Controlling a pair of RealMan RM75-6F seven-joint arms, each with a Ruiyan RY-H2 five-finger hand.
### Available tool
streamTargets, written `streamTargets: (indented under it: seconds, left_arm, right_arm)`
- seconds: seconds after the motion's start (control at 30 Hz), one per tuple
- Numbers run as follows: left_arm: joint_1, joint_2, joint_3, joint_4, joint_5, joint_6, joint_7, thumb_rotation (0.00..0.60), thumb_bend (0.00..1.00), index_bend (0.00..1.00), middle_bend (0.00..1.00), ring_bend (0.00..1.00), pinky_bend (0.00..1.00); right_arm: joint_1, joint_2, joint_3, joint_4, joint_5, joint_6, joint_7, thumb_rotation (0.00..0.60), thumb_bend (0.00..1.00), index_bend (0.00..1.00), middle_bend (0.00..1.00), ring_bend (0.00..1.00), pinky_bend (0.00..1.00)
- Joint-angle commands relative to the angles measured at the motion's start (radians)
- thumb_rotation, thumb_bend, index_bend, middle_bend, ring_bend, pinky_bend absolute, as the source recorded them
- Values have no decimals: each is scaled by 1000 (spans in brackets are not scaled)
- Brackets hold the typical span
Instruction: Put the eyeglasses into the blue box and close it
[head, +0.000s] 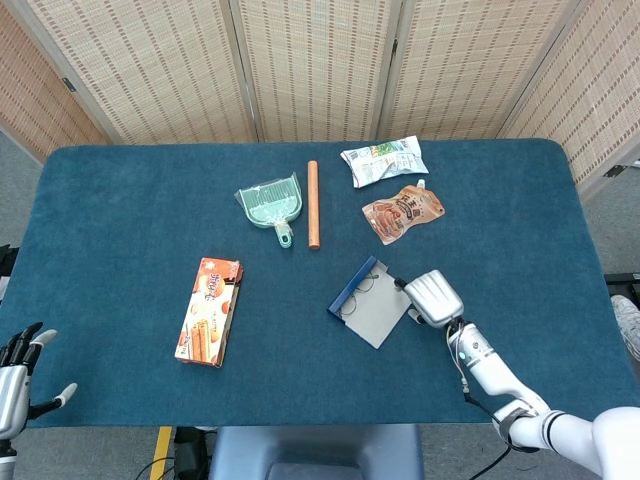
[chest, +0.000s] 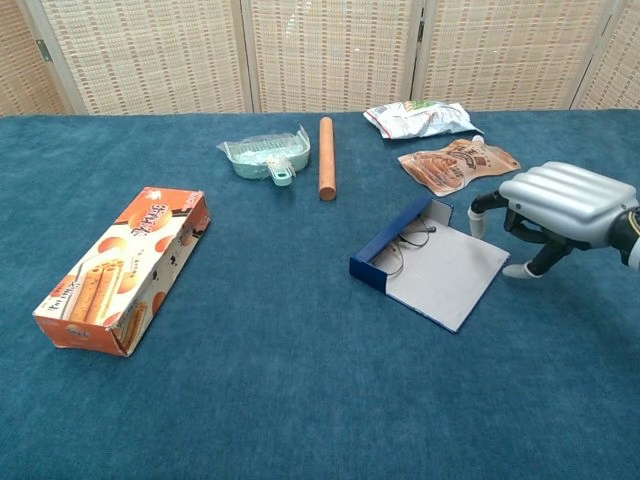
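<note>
The blue box (head: 349, 287) (chest: 385, 248) lies open mid-table, its grey lid (head: 379, 312) (chest: 446, 275) flat on the cloth toward me. The eyeglasses (head: 364, 284) (chest: 404, 240) sit inside the blue tray. My right hand (head: 433, 297) (chest: 560, 204) hovers at the lid's right edge, fingers curled downward, holding nothing; whether a fingertip touches the lid is unclear. My left hand (head: 14, 378) shows only in the head view, at the near left above the table's corner, fingers spread and empty.
An orange biscuit box (head: 210, 311) (chest: 124, 267) lies at the left. A green dustpan (head: 270, 202) (chest: 266, 156) and an orange rod (head: 313, 203) (chest: 326, 158) lie behind the blue box. Two snack pouches (head: 403, 211) (chest: 457, 162), (head: 384, 160) (chest: 418, 117) lie at the back right.
</note>
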Motion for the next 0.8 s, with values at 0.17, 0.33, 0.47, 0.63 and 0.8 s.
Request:
streamTargets:
  seconds: [0.17,0.33,0.47,0.63,0.8]
  left_arm:
    - [-2,-5,0,3,2,-2,0,600,186,233,137,147,238]
    - [-2,-6,0,5,2,-2,-2,600,187,233,137,147,238]
    - [-2,-7,1,7,0,-4,-3,600,187,233,137,147,238]
    - [-3,-8,0,10,0,-4,-5,600,187,233,137,147,238]
    - [-2,-8,1,14,0,-4,-8,600,187,233,137,147,238]
  right_arm:
    - [-1,-13,-9,6,-20,-3,5,600,174,405,929,1000,991]
    - [2,-23,-8,18,-24,-12,3,600,174,405,929,1000,991]
    - [7,-33,-4,29,-28,-16,-1,600,174,405,929,1000,991]
    - [18,-46,2,39,-30,-25,-5,600,179,405,929,1000,991]
    - [21,-53,3,43,-35,-27,-12,600,206,405,929,1000,991]
